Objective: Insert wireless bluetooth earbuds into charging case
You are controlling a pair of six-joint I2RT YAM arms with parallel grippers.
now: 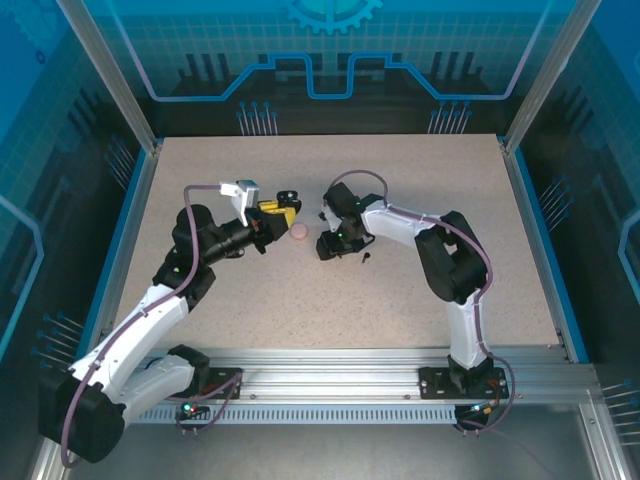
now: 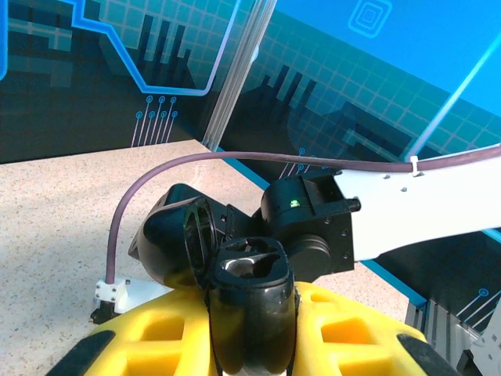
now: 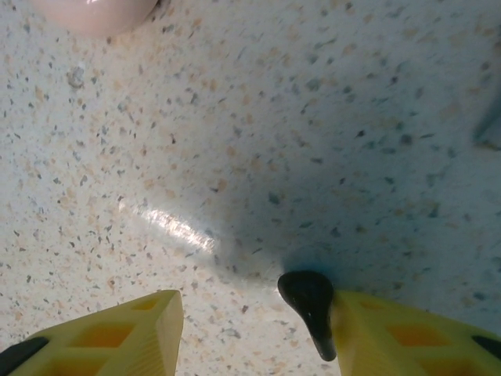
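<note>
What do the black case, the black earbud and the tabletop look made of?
Black case: glossy plastic, likely; bright highlights on its rim.
Black earbud: smooth plastic, probably; faint sheen.
Tabletop: speckled stone-look laminate or composite, semi-gloss; a glare streak.

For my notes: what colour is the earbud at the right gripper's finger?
The earbud is black; right wrist view shows it best.

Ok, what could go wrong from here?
The black earbud sits against only one finger of the right hand, jaws apart; closing could flick it away. The left hand grips the open black case close to the right arm; a bump could jar it. The pink case lies between both hands and could get nudged.
</note>
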